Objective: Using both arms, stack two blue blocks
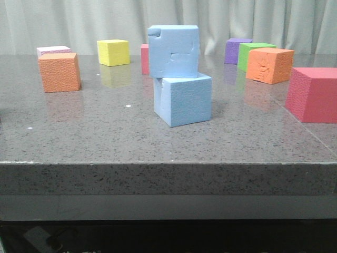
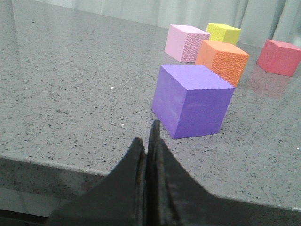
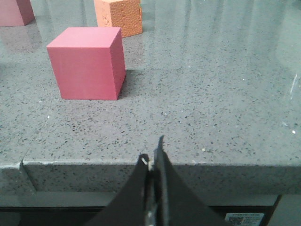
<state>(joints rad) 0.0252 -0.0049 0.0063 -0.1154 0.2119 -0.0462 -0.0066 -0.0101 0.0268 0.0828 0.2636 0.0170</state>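
Grey speckled stone table (image 1: 95,137) carries the notched light blue foam cube (image 1: 174,51) resting, slightly twisted, atop the plain light blue foam cube (image 1: 183,99) at mid-table. Both the left gripper (image 2: 149,150) and right gripper (image 3: 154,162) sit pressed together, empty, at the table's near edge. Stacking looks finished; nothing seems left but to keep clear.

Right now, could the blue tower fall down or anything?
Maybe. The notched blue block sits turned and shifted left on the plain blue block, overhanging a little, so a bump could tip it. The left gripper is shut, close in front of a purple cube; moving forward might shove it. The right gripper, also shut, hangs by the table edge and could knock it.
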